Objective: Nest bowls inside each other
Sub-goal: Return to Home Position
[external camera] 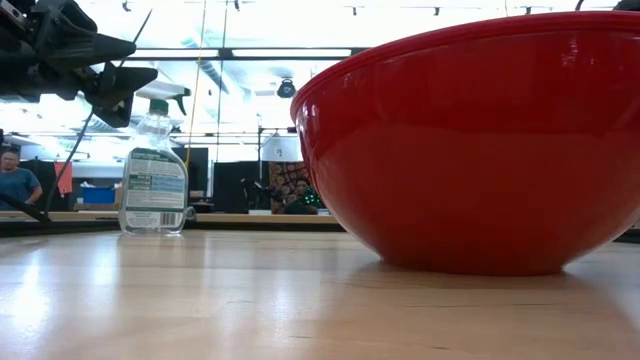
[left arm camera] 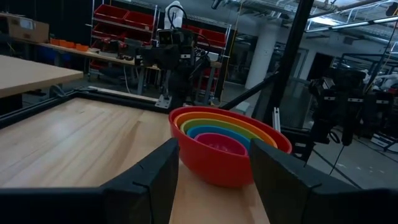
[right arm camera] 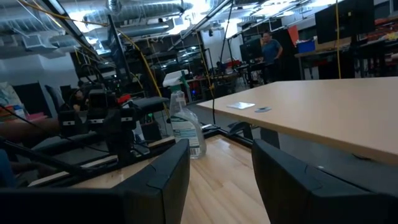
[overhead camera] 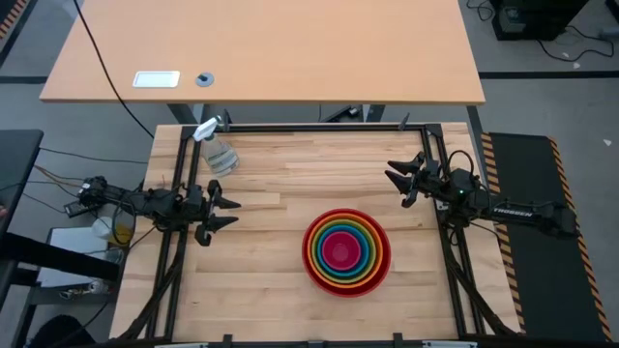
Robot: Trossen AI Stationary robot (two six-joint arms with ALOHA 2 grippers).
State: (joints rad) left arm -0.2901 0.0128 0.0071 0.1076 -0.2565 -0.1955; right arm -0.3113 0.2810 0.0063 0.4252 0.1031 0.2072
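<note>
The bowls (overhead camera: 346,250) stand nested on the wooden table, right of centre toward the near edge: big red outside, then orange, lime green, blue, and magenta-pink innermost (left arm camera: 219,144). The red bowl (external camera: 478,140) rests on its base. My left gripper (overhead camera: 224,210) hovers open at the table's left edge, above the wood, pointing toward the bowls. At the table's right edge, toward the far side, my right gripper (overhead camera: 395,175) hovers open with nothing between its fingers.
A clear spray bottle (overhead camera: 217,150) stands upright at the far left of the table, also seen in the low view (external camera: 153,182). A black frame (overhead camera: 319,127) runs along the table's edges. Bare wood lies between the arms and the bowls. A person (right arm camera: 271,46) stands beyond the table.
</note>
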